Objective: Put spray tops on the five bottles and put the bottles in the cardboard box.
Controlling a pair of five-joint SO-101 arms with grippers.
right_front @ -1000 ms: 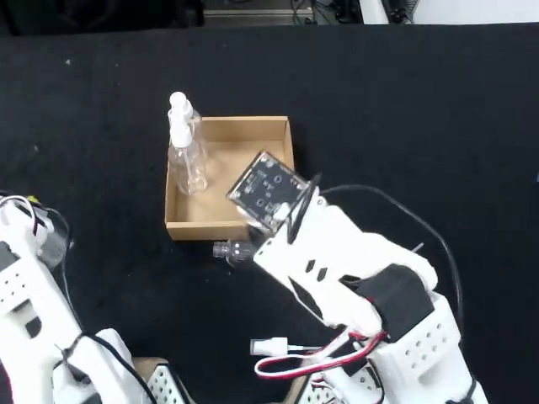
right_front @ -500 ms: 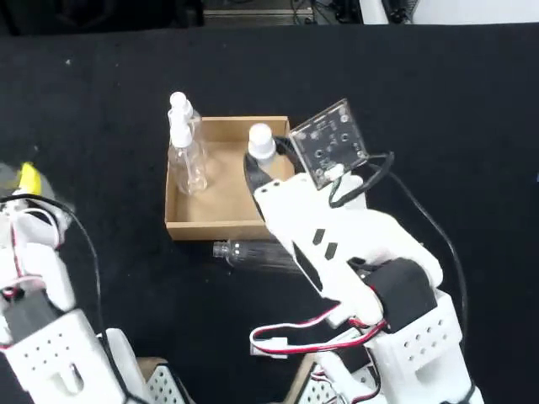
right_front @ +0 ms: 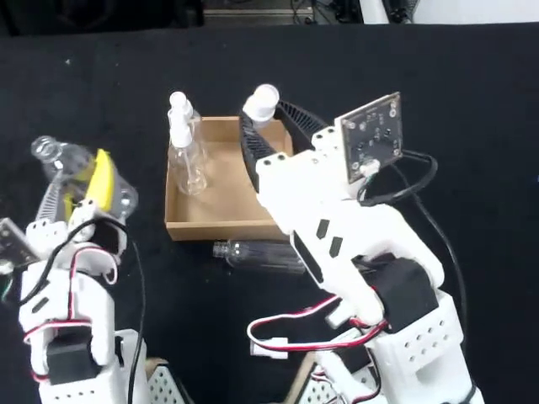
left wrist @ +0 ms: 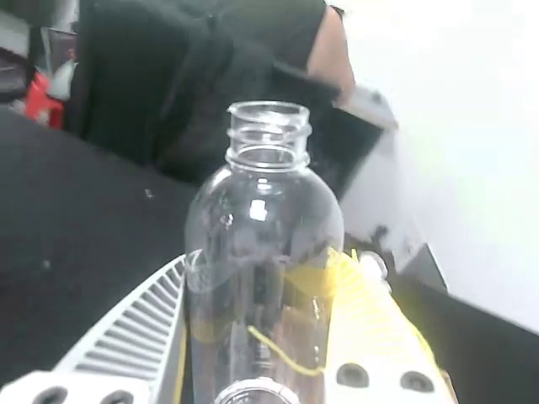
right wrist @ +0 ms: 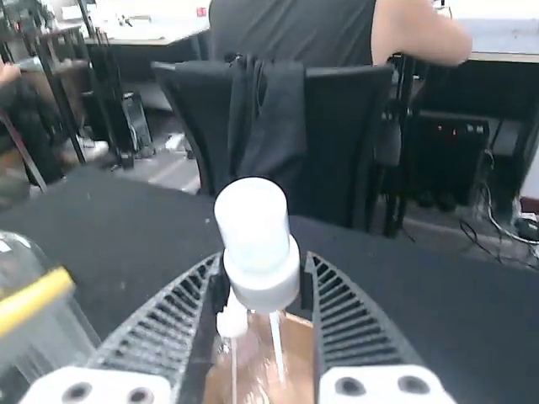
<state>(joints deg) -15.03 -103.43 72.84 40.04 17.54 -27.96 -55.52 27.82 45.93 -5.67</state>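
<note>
Done so far: two capped bottles (right_front: 187,156) are standing together in the cardboard box (right_front: 227,229), at its far left corner going by the high view.
Left side: the left gripper (left wrist: 274,263) is clamped round an open bottle (left wrist: 261,210). It's held up off the table (right_front: 421,84), well left of the box, with the neck bare and pointing up.
Right side: the right gripper (right wrist: 263,265) is closed on a spray top (right wrist: 255,236), pinching it just under the white head with the tube dangling below. It hangs over the box's far edge.
Lying around: one more uncapped bottle (right_front: 257,254) is on its side on the table, just in front of the box's near wall.
Step in hand: I'd guess it's marrying that top to the held bottle, but they're well apart right now.
Left to do: cap and box the held one, then do the same for the one lying down. That's only four by my count, so a fifth is owed too.
</note>
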